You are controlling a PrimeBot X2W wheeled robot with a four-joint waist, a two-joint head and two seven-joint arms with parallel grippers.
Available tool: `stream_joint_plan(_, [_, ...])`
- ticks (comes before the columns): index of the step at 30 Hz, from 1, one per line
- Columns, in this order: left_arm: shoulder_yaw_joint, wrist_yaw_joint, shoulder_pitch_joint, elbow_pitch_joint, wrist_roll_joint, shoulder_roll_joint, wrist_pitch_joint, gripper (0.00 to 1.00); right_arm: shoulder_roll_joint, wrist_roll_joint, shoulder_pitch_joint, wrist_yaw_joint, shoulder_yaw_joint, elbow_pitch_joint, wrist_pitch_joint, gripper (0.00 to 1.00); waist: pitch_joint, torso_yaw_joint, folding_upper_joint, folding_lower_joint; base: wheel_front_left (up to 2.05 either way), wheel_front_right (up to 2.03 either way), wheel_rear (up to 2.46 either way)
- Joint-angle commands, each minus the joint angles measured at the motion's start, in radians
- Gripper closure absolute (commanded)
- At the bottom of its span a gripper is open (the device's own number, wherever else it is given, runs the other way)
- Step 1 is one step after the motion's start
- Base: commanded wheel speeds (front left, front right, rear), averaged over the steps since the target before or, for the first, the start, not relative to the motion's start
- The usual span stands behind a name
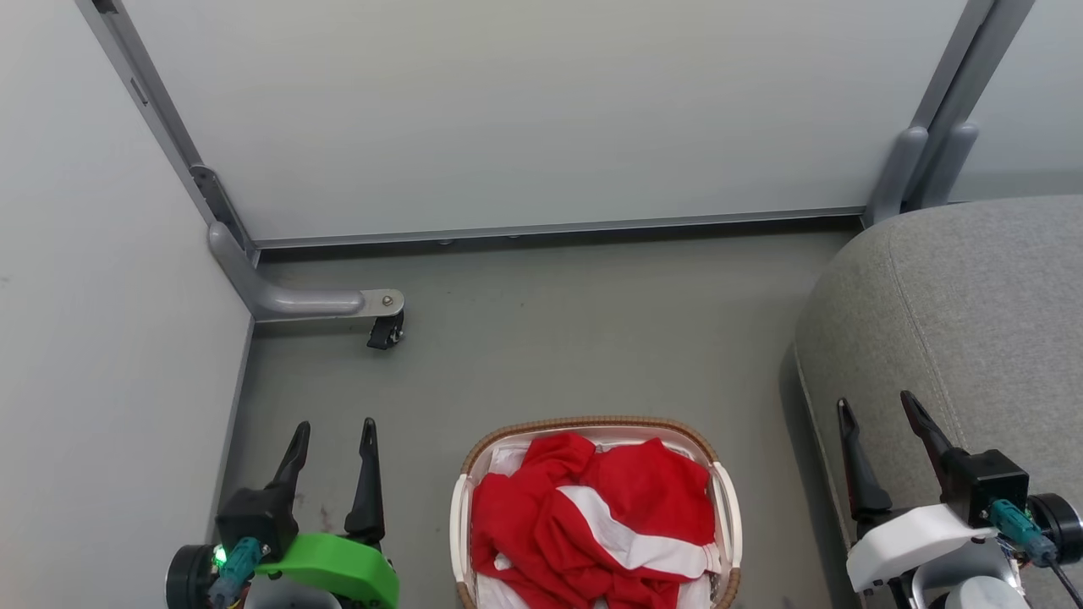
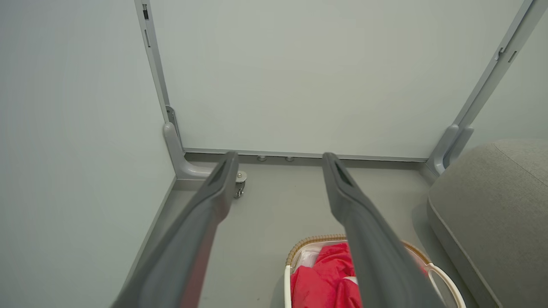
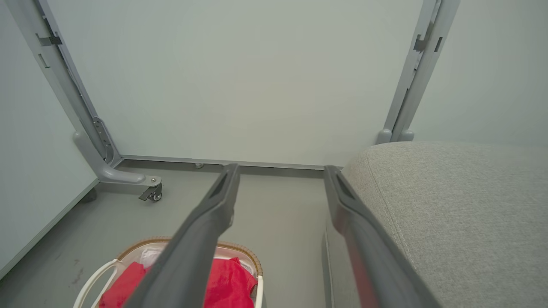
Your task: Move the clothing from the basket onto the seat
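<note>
Down at the bottom of the head view, the clothing (image 1: 592, 516) lies heaped in the basket (image 1: 592, 420): bright red folds with a broad white band across them, and a bit of white lining (image 1: 508, 461) showing at the basket's far end. The basket stands on the grey floor (image 1: 550, 338), between the two grippers. The left gripper (image 1: 336, 427) hovers to the basket's left, near the pale side wall (image 1: 93, 338), its two dark fingers spread wide and pointing away from the robot, with nothing between them. The right gripper (image 1: 875, 402) is at the lower right, over the near edge of the seat (image 1: 956, 321), just as wide open and holding nothing. The seat, a large grey woven cushion with a rounded edge, sits to the basket's right, apart from it, with a strip of floor between. Beyond the basket a pale panel (image 1: 541, 118) stands in a grey frame (image 1: 288, 302), whose foot on the left carries a small black caster (image 1: 385, 331).
</note>
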Motion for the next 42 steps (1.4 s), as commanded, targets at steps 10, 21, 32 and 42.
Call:
stream_joint_plan(10, [-0.009,0.005,-0.009,0.009,0.055,0.007,-0.019,0.00,-0.007,-0.069,0.012,0.000,0.004,-0.007,-0.020,0.00,0.003,0.002,0.0000,0.0000,0.00,0.00,0.00])
stream_joint_plan(21, [-0.006,0.000,-0.010,0.014,0.052,0.007,-0.019,0.00,-0.007,-0.066,0.009,0.000,0.005,-0.011,-0.019,0.00,0.004,-0.001,0.0000,0.0000,0.00,0.00,0.00])
stream_joint_plan(32, [-0.012,-0.006,-0.017,0.015,0.058,0.007,-0.019,0.00,-0.007,-0.064,0.004,0.000,0.004,-0.022,-0.019,0.00,0.013,-0.002,0.0000,0.0000,0.00,0.00,0.00])
stream_joint_plan(42, [-0.041,-0.020,-0.091,0.020,0.094,0.007,-0.019,0.00,-0.007,-0.066,-0.048,0.000,0.005,-0.044,-0.019,0.00,0.112,-0.020,0.0000,0.0000,0.00,0.00,0.00])
